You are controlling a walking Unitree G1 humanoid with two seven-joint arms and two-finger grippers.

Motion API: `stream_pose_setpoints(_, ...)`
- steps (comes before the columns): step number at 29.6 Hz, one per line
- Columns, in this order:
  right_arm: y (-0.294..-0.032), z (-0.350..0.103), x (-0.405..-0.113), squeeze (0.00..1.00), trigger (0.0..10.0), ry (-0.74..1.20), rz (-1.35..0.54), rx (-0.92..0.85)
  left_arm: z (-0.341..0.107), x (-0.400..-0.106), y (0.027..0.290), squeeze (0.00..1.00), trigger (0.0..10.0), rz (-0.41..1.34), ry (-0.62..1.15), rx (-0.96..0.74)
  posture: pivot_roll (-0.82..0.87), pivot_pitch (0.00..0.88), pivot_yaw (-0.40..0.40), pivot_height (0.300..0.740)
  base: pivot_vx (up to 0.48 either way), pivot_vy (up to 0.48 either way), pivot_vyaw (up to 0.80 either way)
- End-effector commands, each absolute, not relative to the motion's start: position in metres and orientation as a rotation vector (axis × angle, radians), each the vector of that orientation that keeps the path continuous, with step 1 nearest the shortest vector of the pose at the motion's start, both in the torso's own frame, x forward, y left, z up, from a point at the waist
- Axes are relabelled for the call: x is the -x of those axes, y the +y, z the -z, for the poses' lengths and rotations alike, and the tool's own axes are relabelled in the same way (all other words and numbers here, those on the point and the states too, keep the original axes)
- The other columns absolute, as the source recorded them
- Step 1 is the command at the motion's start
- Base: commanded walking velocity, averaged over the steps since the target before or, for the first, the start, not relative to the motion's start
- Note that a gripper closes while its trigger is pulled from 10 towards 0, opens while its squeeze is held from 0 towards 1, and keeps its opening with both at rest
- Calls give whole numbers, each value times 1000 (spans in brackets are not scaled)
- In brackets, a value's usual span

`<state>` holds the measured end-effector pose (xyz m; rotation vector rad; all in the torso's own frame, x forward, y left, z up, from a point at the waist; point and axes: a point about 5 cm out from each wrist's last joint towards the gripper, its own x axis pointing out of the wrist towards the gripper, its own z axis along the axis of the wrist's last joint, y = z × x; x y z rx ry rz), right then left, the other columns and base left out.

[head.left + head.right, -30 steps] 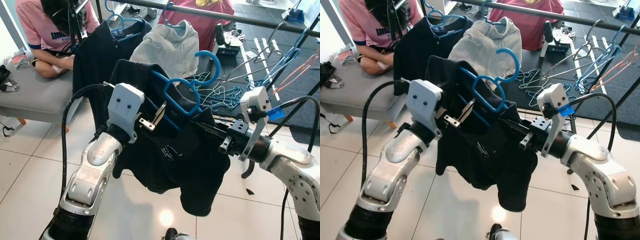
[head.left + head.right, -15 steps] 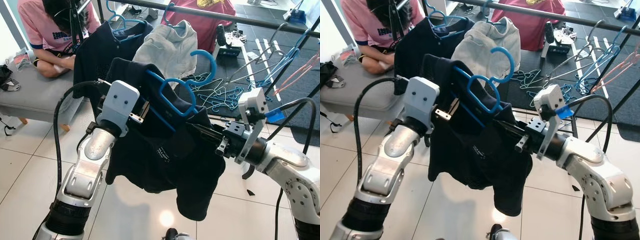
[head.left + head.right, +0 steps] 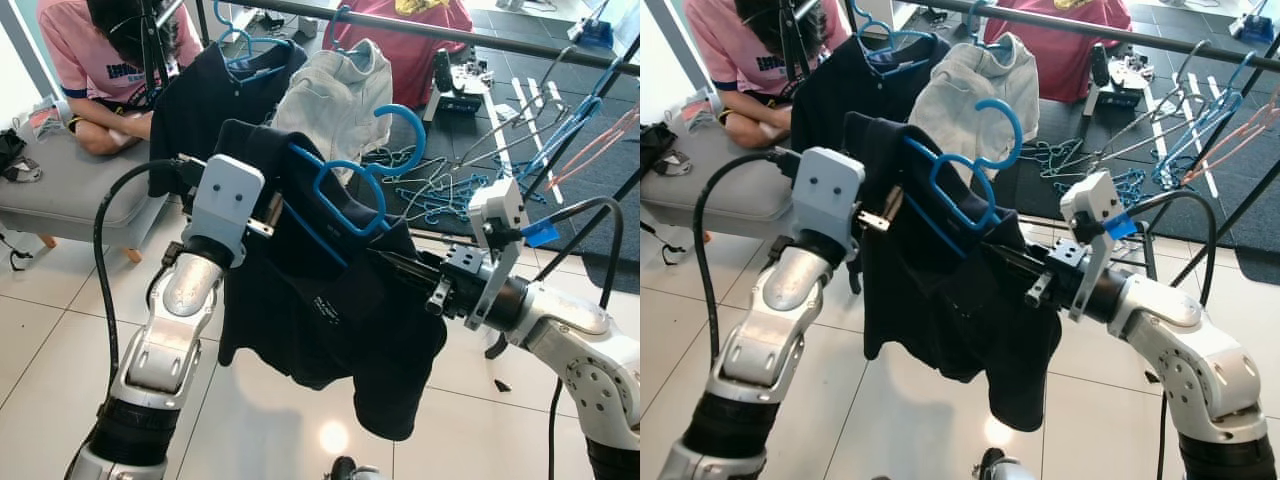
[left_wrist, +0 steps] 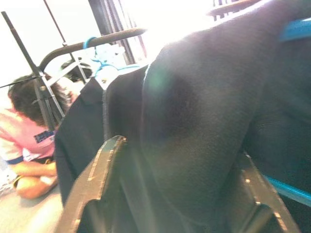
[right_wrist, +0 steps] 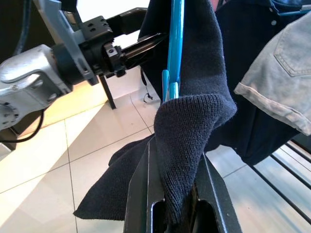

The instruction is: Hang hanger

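You have the blue hanger (image 3: 345, 195) at the centre of the head view, its hook curling toward the upper right, with the dark sweater (image 3: 340, 320) draped loosely over it and sagging toward the lower centre. The rail (image 3: 440, 32) you must reach runs along the top of the frame, well apart from the hook.

The right claw (image 5: 177, 194) is clenched on a fold of the sweater, the knit bunched between its fingers; it grips cloth beside the hanger's bar rather than the bar itself. The left claw (image 4: 170, 194) has its fingers spread either side of a sweater shoulder; the wrist picture is washed out by glare, so it probably rests against the fabric more than it pinches it.

Your main risks, as I judge them:
- If the arms pull apart, the sweater can slide off one shoulder of the hanger, since the cloth carries the load.
- The hook is tilted, so it may miss the rail or catch the grey garment (image 3: 335, 95) and navy shirt (image 3: 215, 95) already hanging there.
- The hem hangs low over the floor (image 3: 40, 360) and could snag on your own arm.
- A person (image 3: 95, 60) sits at the upper left, near the left arm's swing.

No containers here; loose hangers (image 3: 440, 190) lie heaped on the dark mat at the upper right.
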<state>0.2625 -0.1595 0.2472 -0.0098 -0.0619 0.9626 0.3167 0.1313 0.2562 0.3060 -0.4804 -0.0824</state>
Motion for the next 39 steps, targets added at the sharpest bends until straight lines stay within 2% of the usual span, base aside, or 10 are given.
stream_pose_setpoints(1,-154,-256,-255,0,0,-112,-1007,10,-251,-319,134,0,0,51,-454,-310,-82,202,-40,740,0,0,0)
stream_pose_setpoints(7,-153,-255,-253,0,0,-105,-1022,11,-254,-321,139,0,0,19,-459,-310,-80,203,-41,740,0,0,0)
stream_pose_setpoints(16,-165,-245,-252,0,0,-30,-980,66,-270,-326,163,0,0,-62,-496,-361,-76,196,-40,740,0,0,0)
stream_pose_setpoints(25,-167,-216,-232,0,0,174,-1061,204,-281,-331,172,0,0,-85,-532,-399,-78,186,-38,740,0,0,0)
stream_pose_setpoints(26,-167,-218,-228,0,0,174,-1075,200,-280,-333,172,0,510,-78,-526,-395,-83,181,-33,740,0,0,0)
stream_pose_setpoints(31,-166,-224,-219,0,0,162,-1126,188,-274,-335,167,0,902,-51,-509,-388,-94,184,-23,740,0,0,0)
stream_pose_setpoints(33,-163,-232,-210,0,0,145,-1183,178,-271,-338,163,0,1804,-31,-499,-390,-96,186,-22,740,0,0,0)
stream_pose_setpoints(37,-163,-235,-207,0,0,136,-1200,175,-270,-339,163,0,1961,-26,-495,-394,-99,188,-19,740,0,0,0)
stream_pose_setpoints(38,-164,-238,-206,0,0,124,-1205,176,-269,-341,164,0,2549,-28,-487,-400,-100,189,-18,740,0,0,0)
stream_pose_setpoints(39,-164,-238,-206,0,0,124,-1205,176,-269,-341,164,0,2549,-28,-487,-400,-100,189,-18,740,0,0,0)
